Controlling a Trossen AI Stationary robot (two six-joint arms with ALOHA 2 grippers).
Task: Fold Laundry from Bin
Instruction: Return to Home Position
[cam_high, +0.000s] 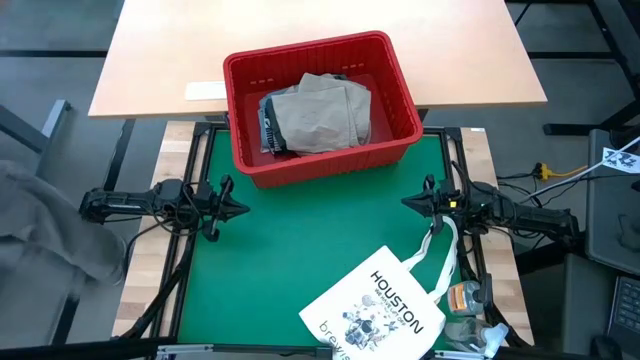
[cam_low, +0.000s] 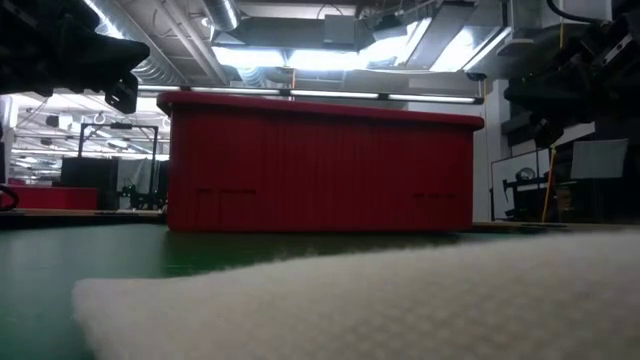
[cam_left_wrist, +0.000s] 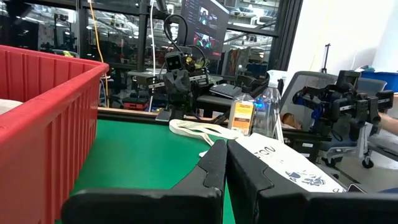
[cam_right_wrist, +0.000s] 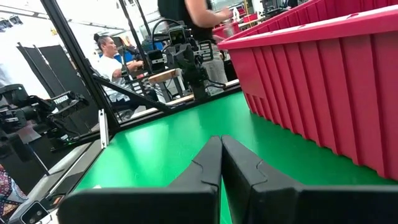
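Evidently at rest, folding not yet begun. Parked left and right of the mat: left gripper (cam_high: 232, 208) and right gripper (cam_high: 412, 204), both pinched closed on nothing. Stowed in the bin (cam_high: 330, 165) at far centre: laundry (cam_high: 320, 112), khaki topmost, one dark piece showing beneath. Next, probably reaching into the bin. Counted: one bin, two grippers, one tote bag (cam_high: 375, 310) near right.

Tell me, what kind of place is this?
Likely a robotics lab or workshop: another robot arm stands beyond the green table, a large monitor glows behind, and bare ducts and strip lights run overhead.
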